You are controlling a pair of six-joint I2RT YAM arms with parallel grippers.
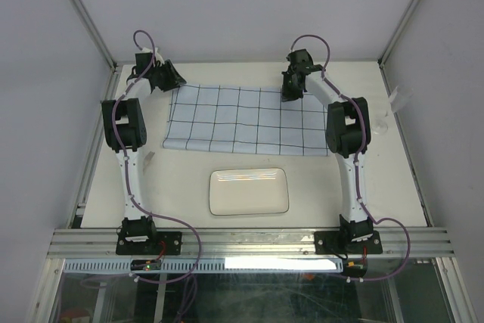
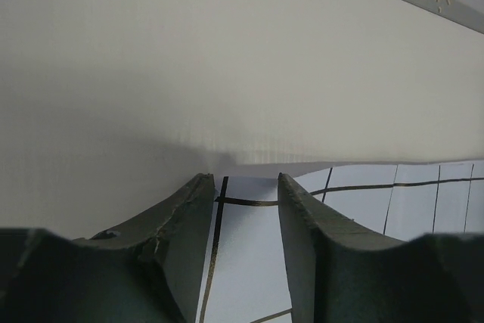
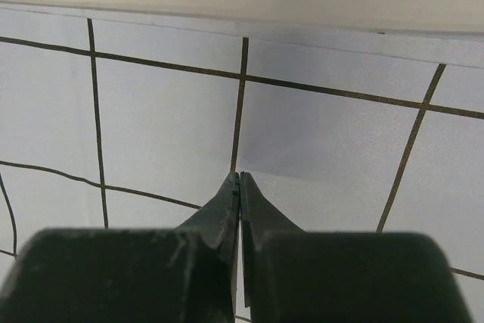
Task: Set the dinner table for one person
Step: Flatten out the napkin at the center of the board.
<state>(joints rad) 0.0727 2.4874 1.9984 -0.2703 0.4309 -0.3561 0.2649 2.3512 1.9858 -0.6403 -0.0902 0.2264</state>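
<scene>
At the far left corner of the cloth (image 1: 242,119), the left gripper (image 1: 172,79) is seen with its jaws parted, the cloth's edge lying between them. The cloth is spread over the far half of the dinner table (image 1: 181,187), and a white plate (image 1: 249,191) is set nearer the arms. At the cloth's far right, the right gripper (image 1: 292,92) is held with its jaws pressed together. Whether fabric is pinched cannot be told.

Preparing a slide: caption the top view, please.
Left gripper and right gripper at the far edge of the cloth; the plate lies apart on the table, on the near side.
</scene>
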